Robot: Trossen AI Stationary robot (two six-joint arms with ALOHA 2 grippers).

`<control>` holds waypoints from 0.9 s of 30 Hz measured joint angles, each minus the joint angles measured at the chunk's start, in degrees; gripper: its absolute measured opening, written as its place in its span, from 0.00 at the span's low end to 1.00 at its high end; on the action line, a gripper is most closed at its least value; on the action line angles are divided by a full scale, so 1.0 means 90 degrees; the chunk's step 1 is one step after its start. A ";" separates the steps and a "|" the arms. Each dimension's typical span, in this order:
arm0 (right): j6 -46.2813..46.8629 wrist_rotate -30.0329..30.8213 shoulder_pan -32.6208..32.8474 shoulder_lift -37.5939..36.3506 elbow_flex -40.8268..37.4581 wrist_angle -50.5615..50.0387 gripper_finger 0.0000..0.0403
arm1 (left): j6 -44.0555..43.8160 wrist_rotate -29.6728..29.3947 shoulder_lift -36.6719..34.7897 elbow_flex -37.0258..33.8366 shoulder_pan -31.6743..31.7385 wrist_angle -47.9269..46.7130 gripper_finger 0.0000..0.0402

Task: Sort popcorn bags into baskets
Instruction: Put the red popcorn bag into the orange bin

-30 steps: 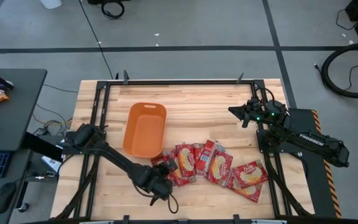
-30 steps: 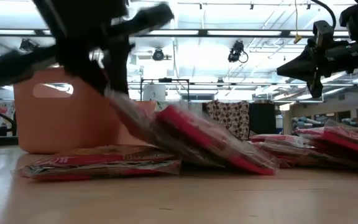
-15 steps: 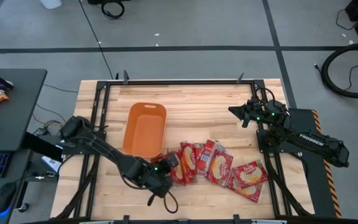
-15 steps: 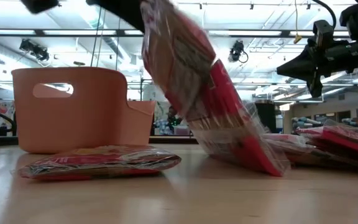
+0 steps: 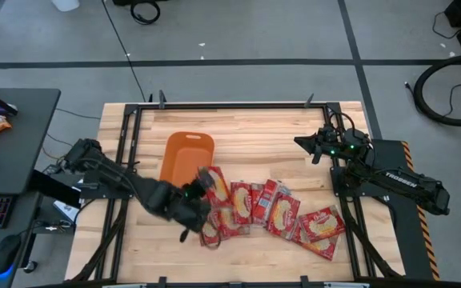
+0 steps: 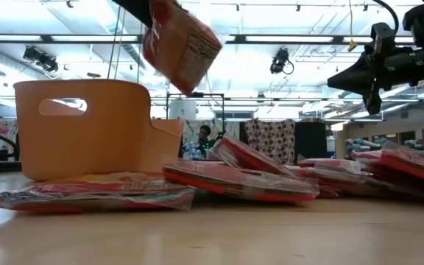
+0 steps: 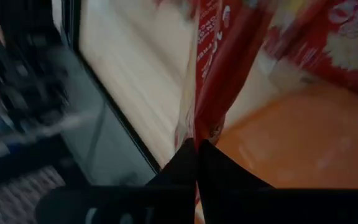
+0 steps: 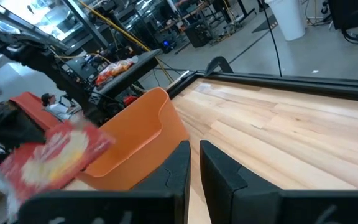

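My left gripper (image 5: 199,190) is shut on one red popcorn bag (image 5: 214,186), held in the air over the near right corner of the orange basket (image 5: 184,164). The low view shows this bag (image 6: 181,40) high above the basket (image 6: 87,129). Several more red bags (image 5: 274,212) lie flat and overlapping on the table to the basket's right, and one (image 6: 94,193) lies in front of it. My right gripper (image 5: 301,142) waits shut in the air near the table's right edge. My left gripper pinches the bag by its edge (image 7: 199,134) between the two fingers (image 7: 182,163). The bag (image 7: 219,74) reaches out beyond the fingertips, lifted clear of the table and tilted, with the basket (image 7: 291,146) under it.
A black frame (image 5: 126,136) runs along the table's sides. The wood between the basket and the right arm (image 5: 262,148) is bare. The right wrist view shows the basket (image 8: 135,143) and the lifted bag (image 8: 48,155) in front of it.
My left gripper has risen from the near left end of the pile and moved toward the table's far edge and the basket, carrying a bag. The bag went from lying slanted on the pile, to one end raised, to fully clear of the table.
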 joint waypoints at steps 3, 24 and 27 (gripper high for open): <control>0.0000 0.0005 0.0002 0.0001 0.0000 -0.0001 0.10 | -0.0448 0.0005 -0.0323 -0.0148 0.0218 -0.0304 0.01; -0.0002 0.0002 0.0004 0.0001 0.0000 0.0018 0.10 | -0.2536 0.1674 -0.0832 -0.0469 0.2150 -0.0846 0.02; 0.0000 0.0002 0.0005 0.0001 0.0000 0.0018 0.10 | -0.1608 0.1675 -0.0832 -0.0469 0.2153 -0.0885 0.02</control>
